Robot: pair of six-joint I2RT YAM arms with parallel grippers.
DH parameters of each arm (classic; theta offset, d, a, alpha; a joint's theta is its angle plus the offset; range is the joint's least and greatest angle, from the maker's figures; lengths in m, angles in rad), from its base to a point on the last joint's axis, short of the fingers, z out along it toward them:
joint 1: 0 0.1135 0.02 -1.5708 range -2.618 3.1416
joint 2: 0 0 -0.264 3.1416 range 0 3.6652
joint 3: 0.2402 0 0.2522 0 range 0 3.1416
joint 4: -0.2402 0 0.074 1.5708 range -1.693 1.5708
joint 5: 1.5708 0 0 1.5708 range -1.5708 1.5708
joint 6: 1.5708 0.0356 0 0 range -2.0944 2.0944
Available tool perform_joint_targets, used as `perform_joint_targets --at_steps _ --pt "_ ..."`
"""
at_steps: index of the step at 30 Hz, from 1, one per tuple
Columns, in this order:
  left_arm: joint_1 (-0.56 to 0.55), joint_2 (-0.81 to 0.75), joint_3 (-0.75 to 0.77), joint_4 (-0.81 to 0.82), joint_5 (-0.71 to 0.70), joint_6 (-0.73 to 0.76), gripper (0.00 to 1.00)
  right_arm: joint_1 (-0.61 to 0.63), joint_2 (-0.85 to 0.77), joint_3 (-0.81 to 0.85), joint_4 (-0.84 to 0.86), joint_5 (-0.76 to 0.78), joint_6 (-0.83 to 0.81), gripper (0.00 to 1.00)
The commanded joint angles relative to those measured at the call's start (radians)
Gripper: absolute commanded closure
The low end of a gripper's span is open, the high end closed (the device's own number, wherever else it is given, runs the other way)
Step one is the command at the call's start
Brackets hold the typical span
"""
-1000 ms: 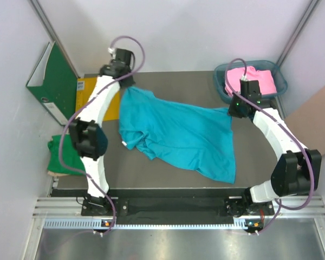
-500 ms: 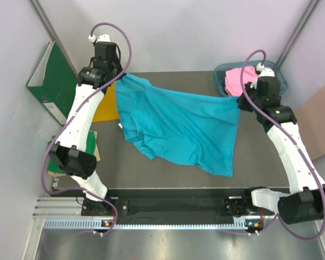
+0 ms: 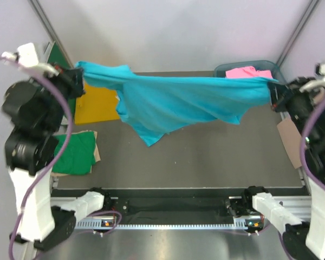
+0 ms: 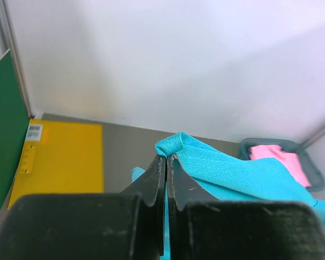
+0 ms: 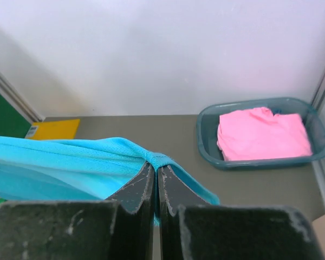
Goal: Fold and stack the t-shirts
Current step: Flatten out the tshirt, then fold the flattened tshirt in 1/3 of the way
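Aloft, the turquoise t-shirt hangs stretched above the tabletop, one end pinched in the left jaws, the other in the right jaws (both clamped tight).

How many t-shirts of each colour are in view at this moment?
Turquoise t-shirt: 1
Green t-shirt: 1
Pink t-shirt: 1
Total: 3
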Motion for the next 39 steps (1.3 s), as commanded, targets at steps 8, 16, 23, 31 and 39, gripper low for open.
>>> perform_joint_targets --at_steps 8,16,23,31,39 --pt "0.006 -0.101 0.142 -0.137 0.023 0.082 1.0 0.006 -0.118 0.165 -0.222 0.033 -0.067 1.0" --pt "0.006 0.183 0.205 -0.087 -0.058 0.088 1.0 0.006 -0.049 -0.073 -0.044 0.119 -0.036 1.0" --pt "0.023 0.624 0.17 -0.122 0.014 0.105 1.0 0.006 0.121 -0.387 0.23 0.087 -0.021 1.0" --pt "0.06 1.0 0.212 -0.056 0.008 0.1 1.0 0.001 0.69 -0.344 0.414 0.054 0.008 1.0" --pt "0.097 1.179 0.45 -0.071 -0.002 0.025 1.0 0.001 1.07 0.082 0.313 0.046 0.034 1.0"
